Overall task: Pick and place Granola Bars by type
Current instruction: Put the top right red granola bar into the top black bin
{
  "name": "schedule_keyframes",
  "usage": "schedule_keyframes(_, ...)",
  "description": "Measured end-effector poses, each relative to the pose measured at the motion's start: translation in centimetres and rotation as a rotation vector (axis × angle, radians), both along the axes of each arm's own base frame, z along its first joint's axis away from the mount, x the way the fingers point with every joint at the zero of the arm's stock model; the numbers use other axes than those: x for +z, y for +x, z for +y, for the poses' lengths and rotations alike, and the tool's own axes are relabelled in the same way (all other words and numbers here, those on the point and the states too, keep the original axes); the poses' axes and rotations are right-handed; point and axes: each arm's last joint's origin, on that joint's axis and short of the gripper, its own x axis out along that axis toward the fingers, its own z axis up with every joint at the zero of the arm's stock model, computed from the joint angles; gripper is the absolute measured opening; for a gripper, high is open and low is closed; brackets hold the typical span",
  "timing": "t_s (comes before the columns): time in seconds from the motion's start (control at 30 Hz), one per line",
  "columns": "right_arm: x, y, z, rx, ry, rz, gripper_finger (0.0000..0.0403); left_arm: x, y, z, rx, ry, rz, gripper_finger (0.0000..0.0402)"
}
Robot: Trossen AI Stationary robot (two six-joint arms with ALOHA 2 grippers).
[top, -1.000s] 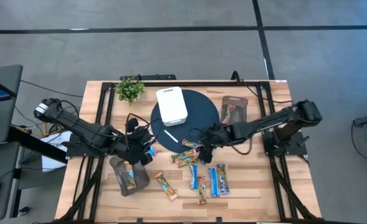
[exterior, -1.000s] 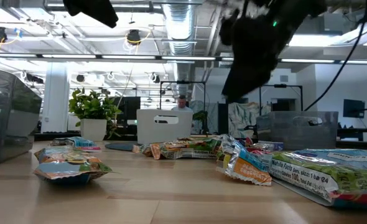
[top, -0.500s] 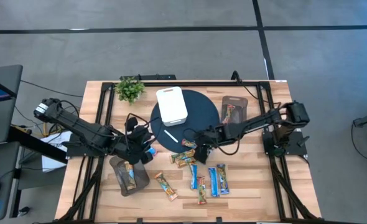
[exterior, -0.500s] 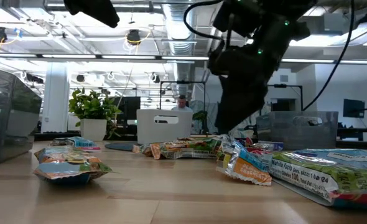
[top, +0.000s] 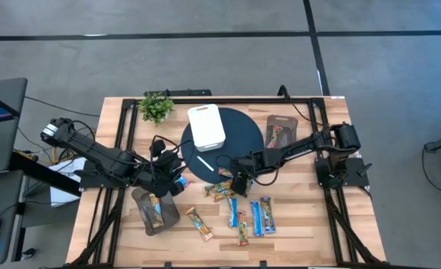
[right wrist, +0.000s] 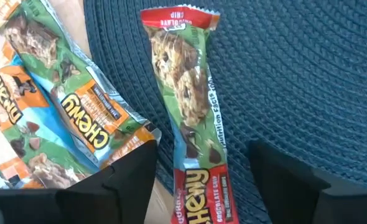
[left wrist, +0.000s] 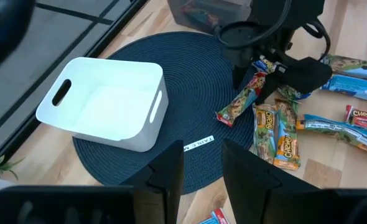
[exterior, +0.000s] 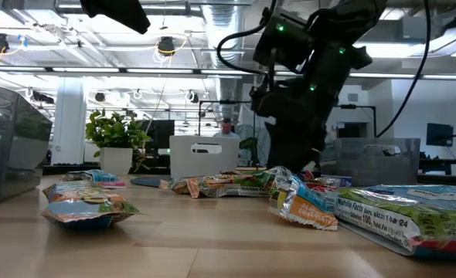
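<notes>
Several granola bars (top: 244,213) lie on the wood near the table's near edge, some blue-and-white, some tan. A red-and-green bar (right wrist: 193,124) lies flat on the dark round mat's near edge (top: 226,173). My right gripper (right wrist: 202,186) is open and low over that bar, with one finger on either side of it and apart from it. It also shows in the left wrist view (left wrist: 277,62). My left gripper (left wrist: 202,171) is open at the mat's left edge (top: 173,179). A blue bar's end (left wrist: 216,216) shows low between its fingers. My left gripper has the blue bar's end (left wrist: 216,216) low between its fingers; the fingers do not touch it, and the bar lies on the table beneath them.
A white bin (top: 205,127) stands on the mat (top: 243,131), with a thin white stick (top: 204,163) beside it. A grey tray with a tan bar (top: 153,211) sits near left, another (top: 280,133) right of the mat. A potted plant (top: 155,106) stands at the far edge.
My right gripper has come down over the red-and-green bar at the mat's near edge, its arm folding in. The bars and my left arm have kept still.
</notes>
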Motion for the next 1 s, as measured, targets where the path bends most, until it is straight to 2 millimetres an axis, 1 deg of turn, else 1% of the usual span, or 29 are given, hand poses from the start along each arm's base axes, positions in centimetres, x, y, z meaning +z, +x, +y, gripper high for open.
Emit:
schedule_keyframes(0.1,0.2,-0.1,0.0,-0.001,-0.002,0.0,0.0213,0.0,0.0,0.0,0.0,0.0,0.0,0.0103)
schedule_keyframes(0.37,0.3,0.0,0.0,0.007,0.017,-0.005,0.0094,0.0,0.0,0.0,0.0,0.0,0.0,0.0102)
schedule_keyframes(0.5,0.6,-0.1,0.3,0.016,0.021,-0.012,0.0051,0.0,0.0,0.0,0.0,0.0,0.001,0.0102)
schedule_keyframes(0.63,1.0,-0.2,0.5,0.025,0.026,-0.025,0.0033,-0.2,0.0,0.0,0.0,0.004,0.007,0.0102)
schedule_keyframes(0.8,2.1,-0.4,0.5,0.022,0.024,-0.055,0.0029,-0.3,-0.1,0.0,0.0,0.006,0.012,0.0102)
schedule_keyframes(0.87,2.8,-0.5,0.5,0.019,0.028,-0.081,0.0029,-0.3,-0.1,0.0,0.0,0.006,0.012,0.0102)
schedule_keyframes(1.0,5.2,-1.2,0.4,-0.005,0.036,-0.129,0.0027,-0.3,-0.1,0.0,-0.001,0.007,0.013,0.0102)
